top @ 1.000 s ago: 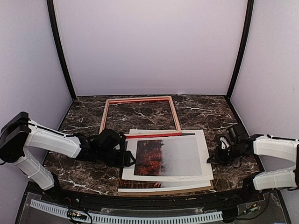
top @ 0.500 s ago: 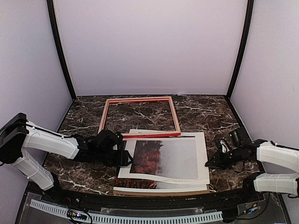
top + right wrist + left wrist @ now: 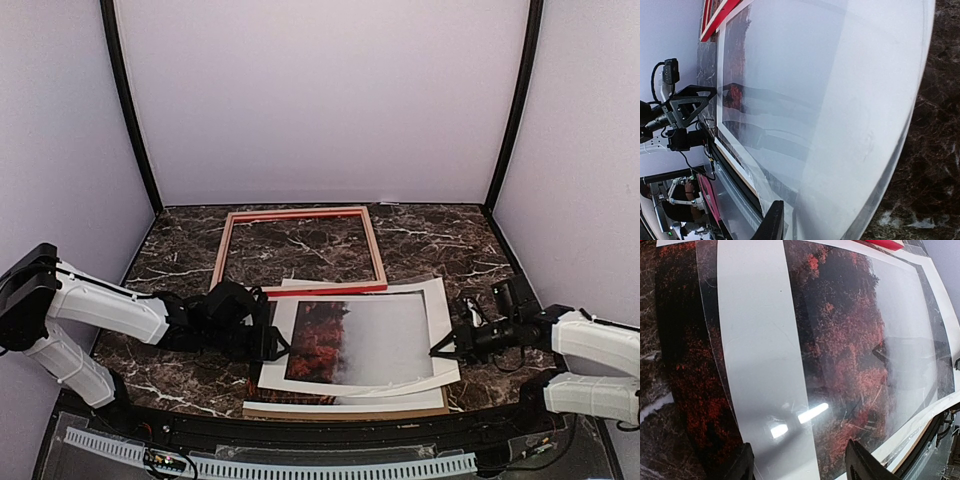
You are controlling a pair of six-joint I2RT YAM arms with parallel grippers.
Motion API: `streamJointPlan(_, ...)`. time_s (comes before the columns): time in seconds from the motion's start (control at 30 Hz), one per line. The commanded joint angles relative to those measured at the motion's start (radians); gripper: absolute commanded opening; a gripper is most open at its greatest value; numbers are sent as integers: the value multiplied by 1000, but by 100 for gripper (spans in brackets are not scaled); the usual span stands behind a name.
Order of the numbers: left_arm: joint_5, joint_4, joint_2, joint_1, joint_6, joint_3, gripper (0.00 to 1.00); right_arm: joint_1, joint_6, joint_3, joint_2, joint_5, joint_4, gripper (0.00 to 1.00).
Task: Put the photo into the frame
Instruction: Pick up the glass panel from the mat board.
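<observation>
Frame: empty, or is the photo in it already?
Empty. Bare marble table shows inside the frame; the photo lies nearer, under the white mat.

Ahead of the black plastic left fingers [image 3: 862,467], a glossy clear sheet [image 3: 790,415] glares over the paper photo [image 3: 840,340] and smooth white mat [image 3: 437,300]; beside them, polished marble-look table [image 3: 650,350].

A white mat [image 3: 436,310] overlies brown backing board [image 3: 350,411] on marble table [image 3: 440,240].
</observation>
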Motion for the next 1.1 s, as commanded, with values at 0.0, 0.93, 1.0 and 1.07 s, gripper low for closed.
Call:
streamJointPlan(0.0, 77, -86, 31, -21, -23, -41, 65, 12, -16, 11, -16, -12, 8, 20)
streamJointPlan(0.93, 65, -125, 37, -29, -9, -23, 65, 25, 73, 105, 5, 412, -171, 56)
streamJointPlan(1.0, 64, -126, 38, -28, -9, -22, 65, 36, 78, 108, 9, 426, -176, 56)
streamJointPlan(1.07, 62, -126, 38, -28, -8, -24, 65, 49, 82, 110, 13, 439, -181, 56)
